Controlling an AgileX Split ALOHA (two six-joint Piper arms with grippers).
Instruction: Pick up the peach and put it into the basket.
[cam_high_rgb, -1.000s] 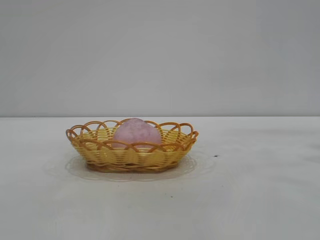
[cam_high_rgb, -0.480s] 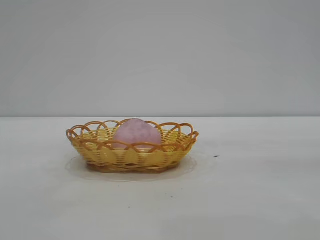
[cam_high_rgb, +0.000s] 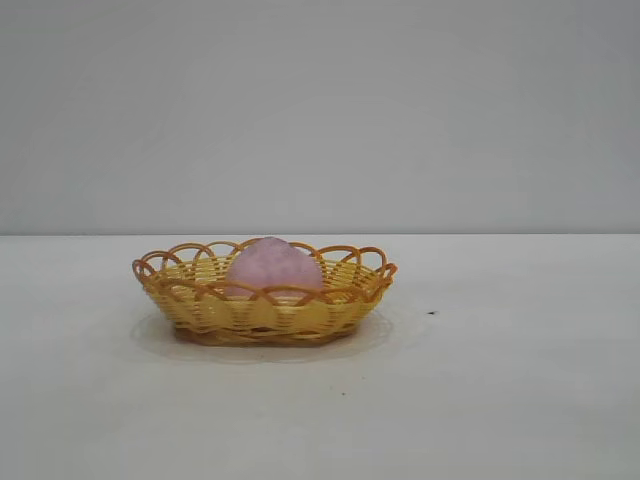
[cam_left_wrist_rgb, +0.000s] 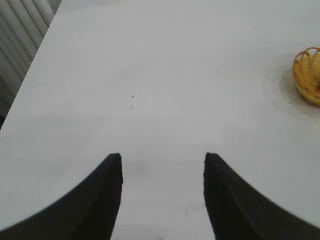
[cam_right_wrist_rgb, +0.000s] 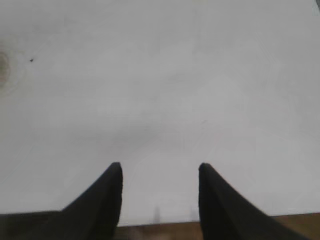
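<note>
soft even light, faint shadows, wrist views slightly blurred.

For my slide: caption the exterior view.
Peach resting inside the woven basket on the white table, no arm in view.

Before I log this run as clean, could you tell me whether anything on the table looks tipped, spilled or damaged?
Nothing stands out. The basket sits upright on the table with its looped rim whole, and the peach rests inside it. Both tools, left and right, are open, empty and apart from the basket. Only a small dark speck marks the tabletop.
</note>
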